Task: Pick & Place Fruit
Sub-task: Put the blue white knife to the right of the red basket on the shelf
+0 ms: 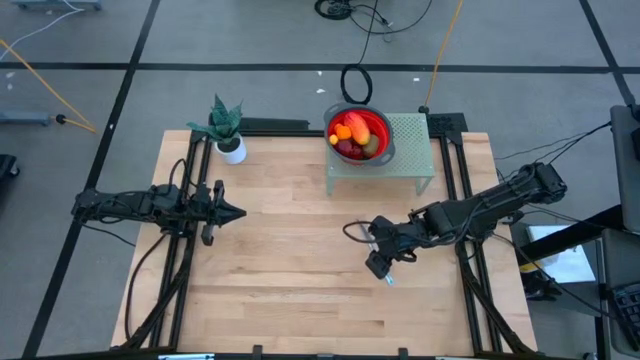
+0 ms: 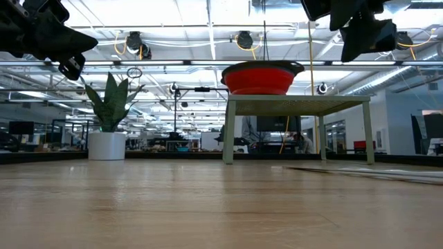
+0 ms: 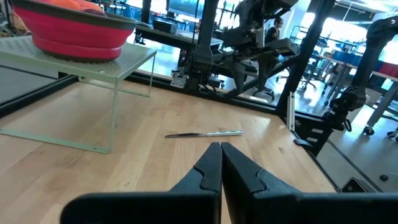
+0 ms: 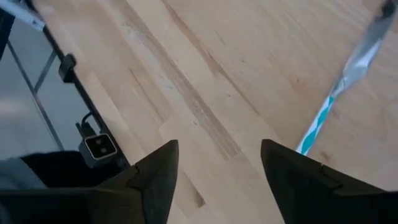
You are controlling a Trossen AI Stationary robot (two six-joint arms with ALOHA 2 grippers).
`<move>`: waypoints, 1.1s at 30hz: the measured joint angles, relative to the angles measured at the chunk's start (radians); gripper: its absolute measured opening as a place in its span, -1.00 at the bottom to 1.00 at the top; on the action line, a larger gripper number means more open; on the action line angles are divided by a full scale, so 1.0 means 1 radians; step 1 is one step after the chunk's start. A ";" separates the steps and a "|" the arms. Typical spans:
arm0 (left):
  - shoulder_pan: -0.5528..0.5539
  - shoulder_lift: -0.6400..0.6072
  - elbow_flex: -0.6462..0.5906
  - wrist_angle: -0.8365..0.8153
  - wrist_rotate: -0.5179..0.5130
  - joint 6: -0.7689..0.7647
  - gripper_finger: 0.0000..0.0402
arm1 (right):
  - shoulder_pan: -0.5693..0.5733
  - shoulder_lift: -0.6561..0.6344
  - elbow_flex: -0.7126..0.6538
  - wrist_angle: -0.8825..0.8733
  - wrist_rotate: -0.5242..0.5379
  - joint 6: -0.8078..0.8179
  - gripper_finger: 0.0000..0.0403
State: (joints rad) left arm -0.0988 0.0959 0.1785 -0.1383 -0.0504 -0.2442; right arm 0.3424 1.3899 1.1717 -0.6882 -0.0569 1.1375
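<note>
Fruit [image 1: 356, 135] heaped in a red bowl [image 1: 384, 124] atop a small green stand [image 1: 412, 150] at the table's [image 1: 300, 290] far edge, beside a potted plant [image 1: 226, 128]. A knife [image 4: 339, 93] lies flat under the right gripper [image 1: 380, 262], its fingers spread, empty. The left gripper [image 1: 236, 212] hovers pinched closed, empty.

Tabletop [image 1: 280, 290]: pale wood planks. Directly on it: potted plant [image 1: 228, 128] at a far corner; pale green mesh stand [image 1: 410, 150] at the far edge; slim knife [image 3: 204, 133] lying flat.
</note>
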 joint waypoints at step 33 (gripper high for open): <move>0.000 0.000 0.000 0.000 -0.001 -0.021 -0.95 | 0.109 0.248 -0.001 -0.164 0.054 0.210 0.11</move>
State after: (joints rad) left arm -0.0986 0.0959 0.1787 -0.1379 -0.0517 -0.2649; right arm 0.4515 1.6378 1.1709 -0.8524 -0.0028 1.3479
